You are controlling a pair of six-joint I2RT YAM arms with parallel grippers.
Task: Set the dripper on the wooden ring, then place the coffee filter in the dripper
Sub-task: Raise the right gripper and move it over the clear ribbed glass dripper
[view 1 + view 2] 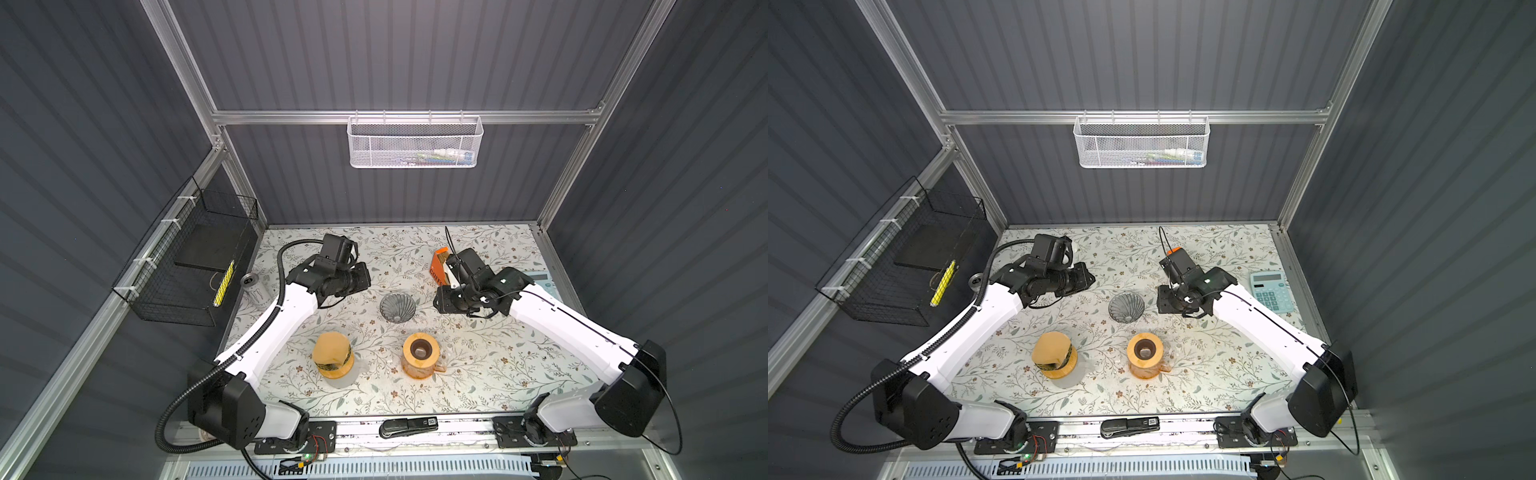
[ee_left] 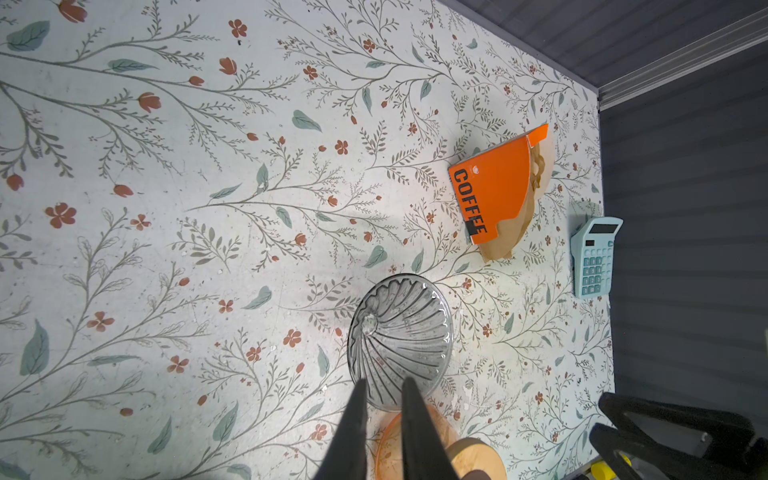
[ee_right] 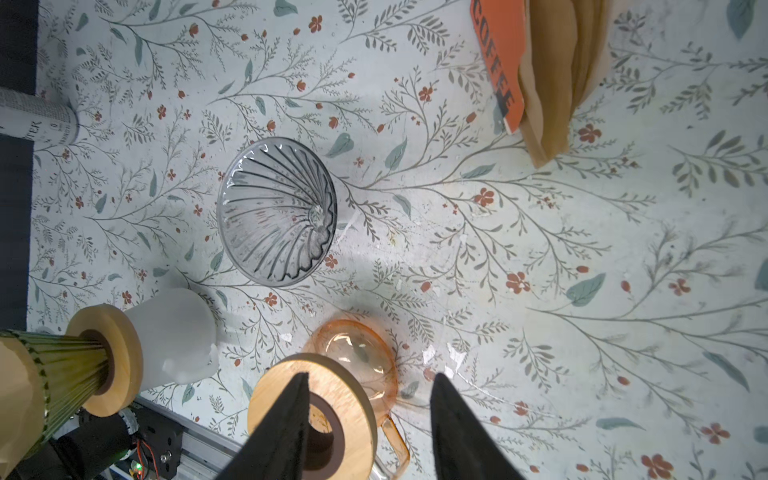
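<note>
The clear ribbed glass dripper (image 1: 397, 306) (image 1: 1126, 306) (image 2: 401, 338) (image 3: 276, 212) stands empty mid-table. Brown paper coffee filters (image 2: 503, 245) (image 3: 552, 83) stick out of an orange "COFFEE" box (image 1: 439, 266) (image 2: 494, 187) at the back right. My left gripper (image 1: 363, 282) (image 2: 384, 382) hovers left of the dripper, its fingers only a narrow gap apart and empty. My right gripper (image 1: 441, 300) (image 3: 372, 376) hovers right of the dripper, in front of the box. It is about half open and holds nothing.
An orange glass carafe (image 1: 420, 355) (image 3: 353, 361) with a wooden collar stands in front of the dripper. A frosted carafe (image 1: 332, 353) (image 3: 166, 332) carrying a green dripper with a filter is front left. A blue calculator (image 1: 1271, 291) lies far right, a can (image 1: 253, 286) far left.
</note>
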